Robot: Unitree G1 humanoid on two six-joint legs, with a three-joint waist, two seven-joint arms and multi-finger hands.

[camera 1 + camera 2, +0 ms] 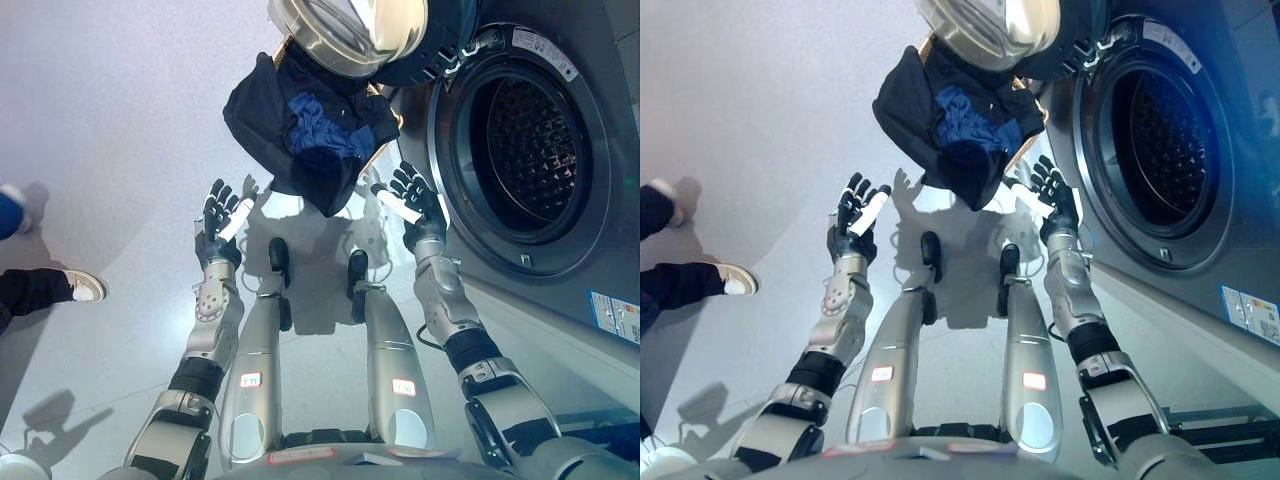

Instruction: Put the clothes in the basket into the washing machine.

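Observation:
A basket (385, 95) stands on the floor by the washing machine, almost hidden under dark clothes (270, 125) and a blue garment (320, 125) heaped over it. The washing machine (560, 220) is at the right, its door (345, 30) swung open above the basket and its drum (530, 145) dark and empty. My left hand (222, 215) is open, palm facing inward, left of the clothes and apart from them. My right hand (415, 200) is open, just right of the heap, in front of the drum's rim.
A person's leg and shoe (80, 287) stand on the grey floor at the left edge, with another shoe (12, 210) above it. The floor (120, 120) stretches to the left of the basket.

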